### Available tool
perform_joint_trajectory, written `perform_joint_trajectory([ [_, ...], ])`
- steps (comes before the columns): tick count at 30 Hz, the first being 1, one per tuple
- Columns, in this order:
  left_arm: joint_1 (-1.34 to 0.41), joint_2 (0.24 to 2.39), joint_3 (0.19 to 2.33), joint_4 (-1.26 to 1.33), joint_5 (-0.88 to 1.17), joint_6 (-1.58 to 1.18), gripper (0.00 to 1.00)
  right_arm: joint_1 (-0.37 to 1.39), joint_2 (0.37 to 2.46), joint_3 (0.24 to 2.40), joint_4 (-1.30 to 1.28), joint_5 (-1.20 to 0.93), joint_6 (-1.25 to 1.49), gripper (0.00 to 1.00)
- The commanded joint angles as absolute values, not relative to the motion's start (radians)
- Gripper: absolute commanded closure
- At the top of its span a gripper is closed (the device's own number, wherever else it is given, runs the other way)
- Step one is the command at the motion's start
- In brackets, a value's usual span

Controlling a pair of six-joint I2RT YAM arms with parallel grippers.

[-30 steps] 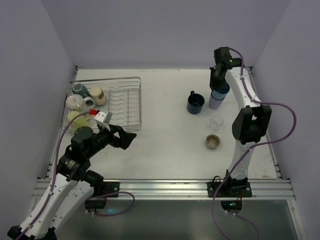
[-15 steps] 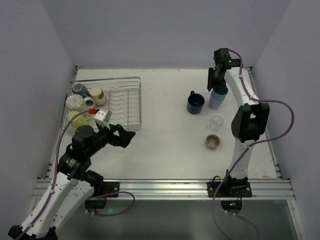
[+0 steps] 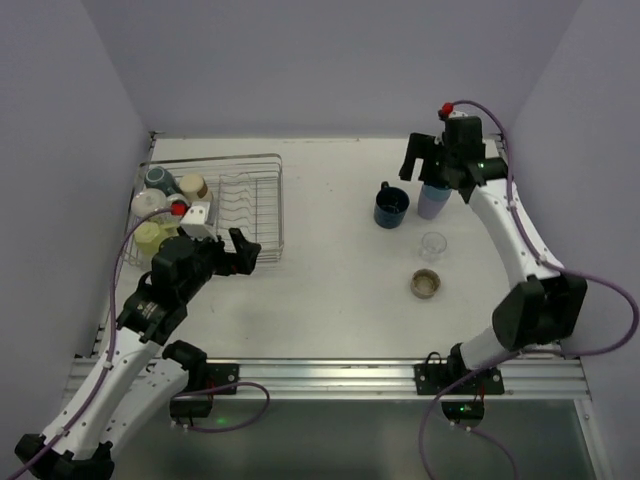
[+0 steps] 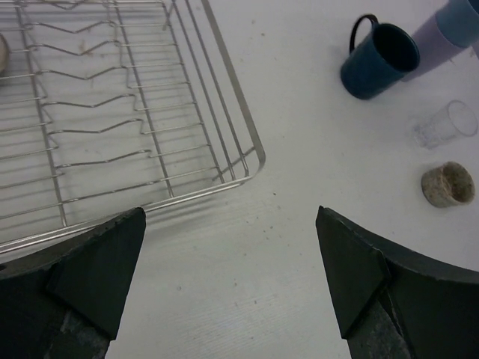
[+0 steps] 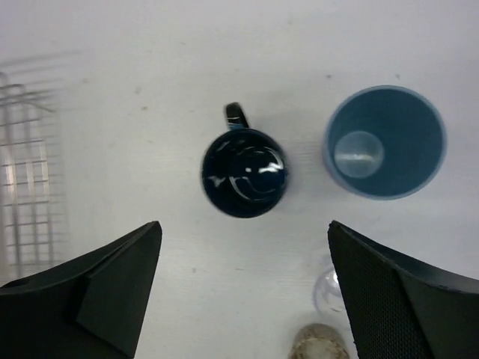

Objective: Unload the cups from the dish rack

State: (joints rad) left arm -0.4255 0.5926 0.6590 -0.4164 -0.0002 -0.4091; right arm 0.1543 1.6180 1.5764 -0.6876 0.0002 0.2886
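nearest on the white tabletop point(image 3: 330, 300) stands a squat tan cup point(image 3: 427, 284), already out of the rack, with a small clear glass point(image 3: 433, 244) just beyond it. to the left, the left pincer point(image 4: 228, 277) hangs with its jaws spread wide and nothing between them, just off the near right corner of the silver wire dish rack point(image 3: 255, 190).

the cups left to unload crowd the rack's left end. a pale yellow cup point(image 3: 148, 238) is nearest, a whitish cup point(image 3: 146, 204) sits behind it, and a dark teal cup point(image 3: 157, 180) and a round tan cup point(image 3: 194, 186) are farthest. i judge the step in hand to be the reach for one of these.

to do it well, the left arm should come in over the rim and tines rather than sweep through them. it should take the nearest cup first so the others are not knocked, and close only once squarely centred. the lift should then go straight up until clear of the wires.

farther off on the right, a navy ceramic mug point(image 3: 391, 206) and a light blue cup, stacked in a lavender one, stand close together. the right pincer point(image 5: 247, 292) hovers above them, wide and empty. a new cup should go down apart from these.
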Motion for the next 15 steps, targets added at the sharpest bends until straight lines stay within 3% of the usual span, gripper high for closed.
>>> perform_joint_trajectory([
  [1,-0.416,0.620,0.741,-0.406,-0.243,-0.451,0.00,0.240,1.404,1.363,-0.369,-0.087,0.366,0.04],
  [9,-0.341,0.741,0.782,-0.494,-0.641,-0.508,0.00,0.367,1.184,0.921,-0.054,-0.225,0.489,0.02],
  [15,-0.008,0.804,0.759,-0.460,-0.528,-0.486,0.00,0.376,1.178,0.821,0.058,-0.342,0.508,0.02],
])
